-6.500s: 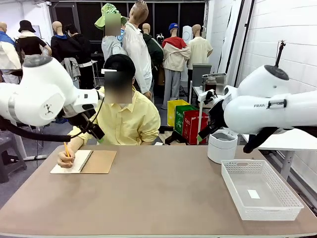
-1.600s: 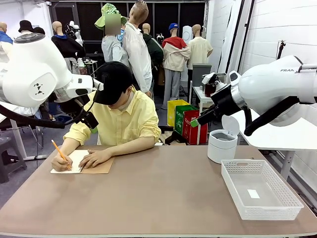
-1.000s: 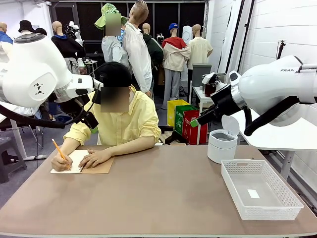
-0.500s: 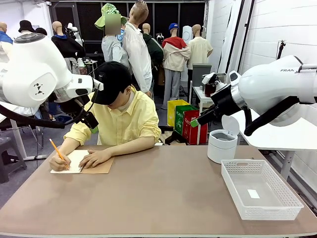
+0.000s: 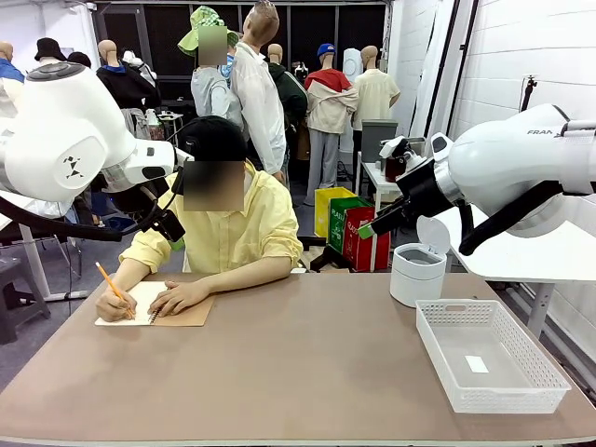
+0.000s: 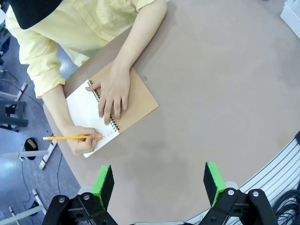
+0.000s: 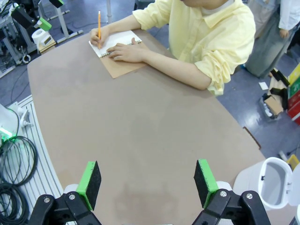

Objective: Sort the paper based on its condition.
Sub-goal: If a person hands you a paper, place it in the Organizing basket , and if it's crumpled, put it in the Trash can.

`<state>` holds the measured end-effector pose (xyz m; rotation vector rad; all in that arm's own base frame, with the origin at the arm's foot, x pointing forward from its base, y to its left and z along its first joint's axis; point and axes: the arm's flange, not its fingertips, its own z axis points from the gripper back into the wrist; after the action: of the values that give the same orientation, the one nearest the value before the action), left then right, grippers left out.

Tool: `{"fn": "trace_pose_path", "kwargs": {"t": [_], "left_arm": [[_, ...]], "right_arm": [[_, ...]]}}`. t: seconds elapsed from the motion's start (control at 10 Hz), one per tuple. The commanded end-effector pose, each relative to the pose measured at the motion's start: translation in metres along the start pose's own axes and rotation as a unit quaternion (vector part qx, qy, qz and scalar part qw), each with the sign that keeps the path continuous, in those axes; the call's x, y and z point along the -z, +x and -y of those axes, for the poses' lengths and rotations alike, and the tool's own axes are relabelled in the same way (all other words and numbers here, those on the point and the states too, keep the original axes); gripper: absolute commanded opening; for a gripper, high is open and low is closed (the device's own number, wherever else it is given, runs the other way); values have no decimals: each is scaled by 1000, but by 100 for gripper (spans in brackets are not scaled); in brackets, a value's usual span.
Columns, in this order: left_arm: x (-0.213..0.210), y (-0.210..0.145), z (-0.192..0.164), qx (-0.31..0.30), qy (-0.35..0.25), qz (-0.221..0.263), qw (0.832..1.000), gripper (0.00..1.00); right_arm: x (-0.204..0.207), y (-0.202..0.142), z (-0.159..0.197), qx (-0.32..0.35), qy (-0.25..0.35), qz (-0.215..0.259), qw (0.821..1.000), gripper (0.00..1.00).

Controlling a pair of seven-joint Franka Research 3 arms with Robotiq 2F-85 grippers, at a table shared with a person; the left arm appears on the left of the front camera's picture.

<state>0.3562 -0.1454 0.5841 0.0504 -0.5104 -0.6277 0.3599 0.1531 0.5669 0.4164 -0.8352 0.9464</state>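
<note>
Brown tabletop (image 5: pixel 307 372), upper left: person (image 5: pixel 233 233) writing in kraft-covered spiral notebook (image 5: pixel 191 312). Wide and empty, left claw (image 6: pixel 158 174) and right claw (image 7: pixel 146 178) likely await a loose sheet.

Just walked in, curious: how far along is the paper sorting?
Done: nothing; the basket holds just a tag. In hand: nothing; left fingers and right fingers hang open, empty, while the person writes in a notebook. Left: all the sorting.
</note>
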Motion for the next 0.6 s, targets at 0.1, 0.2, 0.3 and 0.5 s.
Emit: {"fn": "trace_pose_path", "kwargs": {"t": [0.1,0.2,0.3,0.5], "left_arm": [[-1,0,-1,-1,0,3,1000,100],[-1,0,-1,-1,0,3,1000,100],[-1,0,-1,-1,0,3,1000,100],[-1,0,-1,-1,0,3,1000,100]], "right_arm": [[2,0,1,6,7,1,1000,100],[2,0,1,6,7,1,1000,100],[2,0,1,6,7,1,1000,100],[2,0,1,6,7,1,1000,100]]}}
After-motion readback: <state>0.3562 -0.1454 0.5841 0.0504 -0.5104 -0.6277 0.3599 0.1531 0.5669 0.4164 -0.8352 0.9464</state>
